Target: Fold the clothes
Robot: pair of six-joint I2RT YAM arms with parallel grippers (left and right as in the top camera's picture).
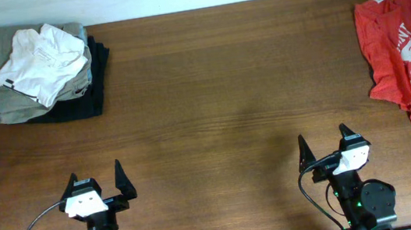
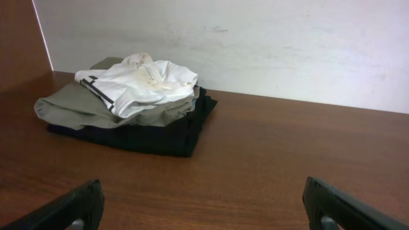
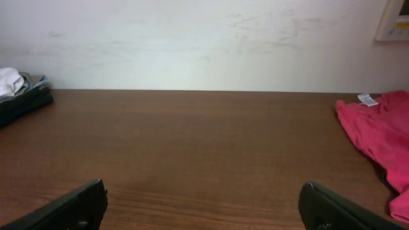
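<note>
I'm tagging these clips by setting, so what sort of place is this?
Probably a robot lab bench for laundry folding: a wooden table against a plain wall, the left gripper and right gripper open, a white T-shirt atop folded garments.

A: What is seen beyond the brown wooden table (image 1: pixel 210 91)?
B: A white, scuffed wall (image 3: pixel 192 45) is seen at twelve o'clock.
A: Anything hung there?
B: A pale frame (image 3: pixel 397 19) is glimpsed at two o'clock.

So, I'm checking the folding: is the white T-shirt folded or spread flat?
Folded, loosely: the white T-shirt lies as a compact, slightly rumpled bundle atop the khaki garment and black garment, no sleeves spread out.
</note>
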